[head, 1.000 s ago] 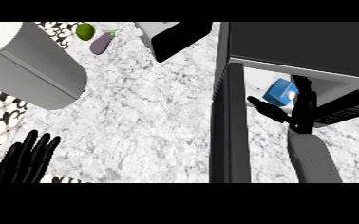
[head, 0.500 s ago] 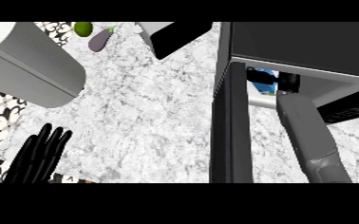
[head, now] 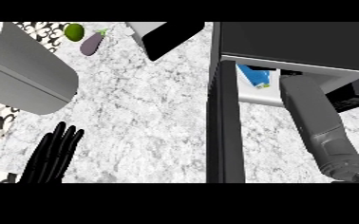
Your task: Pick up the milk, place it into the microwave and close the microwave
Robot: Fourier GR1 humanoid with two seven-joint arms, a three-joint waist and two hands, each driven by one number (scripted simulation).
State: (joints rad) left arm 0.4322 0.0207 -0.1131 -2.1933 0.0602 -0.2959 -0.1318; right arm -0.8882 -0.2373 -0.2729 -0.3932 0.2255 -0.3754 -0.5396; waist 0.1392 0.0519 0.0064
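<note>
Inside the open microwave [head: 294,42], the milk [head: 254,76] appears as a small blue carton with a white face and a green spot near its lower corner, resting on the pale floor of the cavity beside the right forearm [head: 316,118]. Right robot hand: hidden within the microwave, state indeterminable. Left robot hand [head: 52,154]: fingers straight, holding nothing, over the marbled bench [head: 140,109] at lower left.

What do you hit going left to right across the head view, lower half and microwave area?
left hand → bare marble counter → open microwave door, seen edge-on → blue milk carton inside the microwave → right forearm, reaching into the microwave; its hand is hidden.
</note>
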